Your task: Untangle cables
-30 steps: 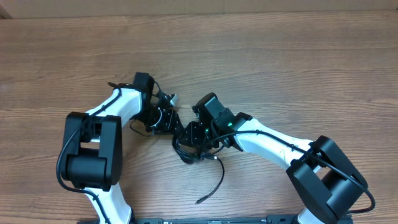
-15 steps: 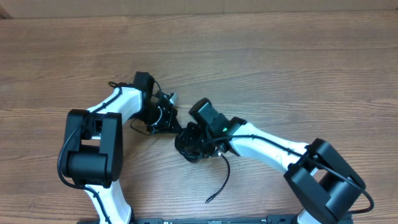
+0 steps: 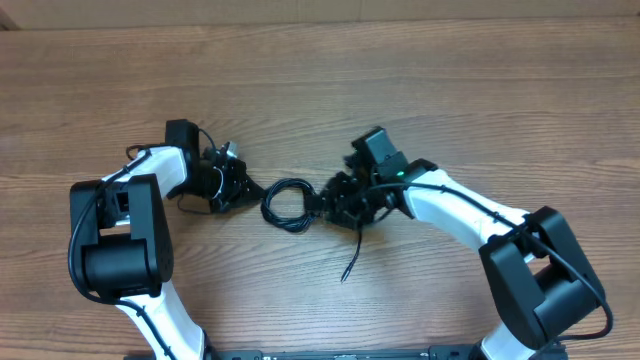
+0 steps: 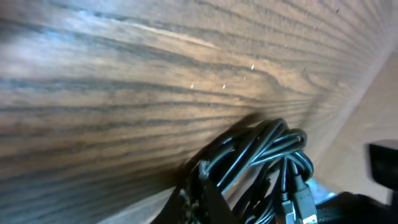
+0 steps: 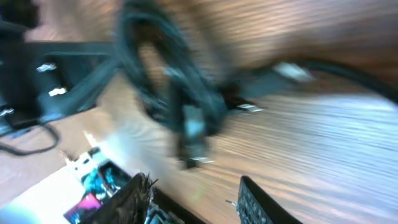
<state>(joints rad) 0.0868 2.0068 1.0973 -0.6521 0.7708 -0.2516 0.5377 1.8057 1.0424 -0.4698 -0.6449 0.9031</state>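
A loose tail [image 3: 350, 262] of one black cord trails toward the lower centre of the overhead frame, ending free on the wooden table [image 3: 450, 80]. Just above it, at mid-frame, the cables [image 3: 287, 203] lie bunched in a small round coil on the wood, between the two arms' working ends. The left gripper [image 3: 240, 188] sits just to the coil's left with its jaws clamped together, their tips at the coil's edge. Its wrist camera shows several glossy black loops [image 4: 264, 146] bunched right at its fingertips. A silver-tipped plug [image 4: 297, 200] hangs at the lower right of that view. The right gripper [image 3: 335, 200] sits against the coil's right side. Its wrist view is heavily blurred, but its two fingers [image 5: 135, 196] stand apart at the bottom edge, with a dark loop and a plug end [image 5: 193, 134] just beyond them. Whether those fingers touch the cord cannot be told. Bare wood grain fills the upper part of the overhead frame.
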